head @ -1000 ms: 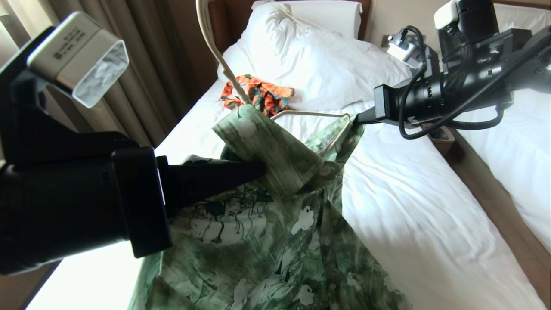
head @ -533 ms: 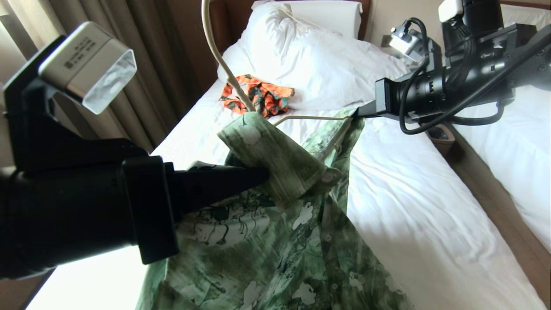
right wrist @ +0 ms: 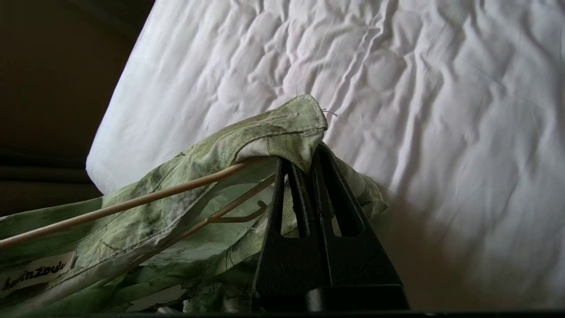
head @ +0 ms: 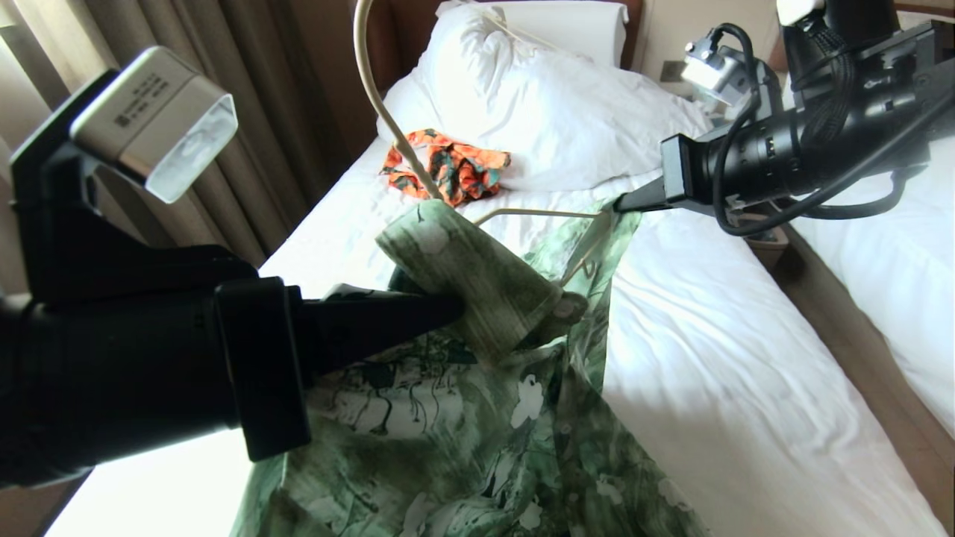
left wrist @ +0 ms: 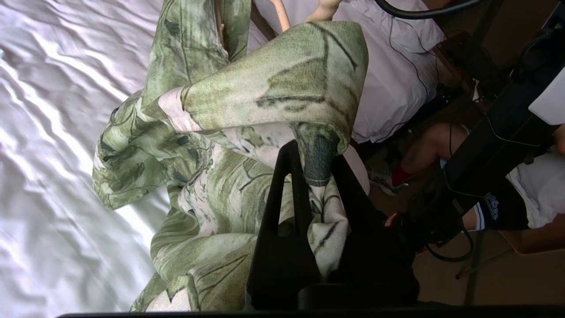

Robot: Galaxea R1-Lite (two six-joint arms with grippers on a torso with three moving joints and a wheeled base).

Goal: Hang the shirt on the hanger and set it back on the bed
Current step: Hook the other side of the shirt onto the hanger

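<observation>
On the left of the head view, the robot's black left gripper (head: pixel 448 306) is clenched on a fold of the green short-sleeved shirt with white flowers and dark leaves (head: pixel 462 432), pinching it just below the turned-over collar; the left wrist view shows cloth (left wrist: pixel 265 110) caught between its fingers (left wrist: pixel 282 190). The shirt is held up over the large bed with white sheet and duvet (head: pixel 746 388), its lower part draping down toward the near edge of the view. Through the neck opening runs the thin cream-coloured clothes hanger (head: pixel 388 119), its stem rising out of the top of the frame and one slender arm crossing toward the right. Behind it on the sheet lies a crumpled orange-and-dark-green patterned garment (head: pixel 448 164), in front of the white pillow (head: pixel 552 112). On the right, the right gripper (head: pixel 623 203) is closed on the far shoulder edge of the shirt; the right wrist view shows that fabric corner (right wrist: pixel 287 128) nipped between its fingertips, with the hanger's rods (right wrist: pixel 132 203) running just beside them.

Judging from this, the hanger is already inside the shirt but the shoulders are not yet settled over both arms, and laying it back on the bed remains. The hanger's hook is cut off, its left arm is hidden under cloth, and whether the right gripper also pinches the hanger rod cannot be told.
</observation>
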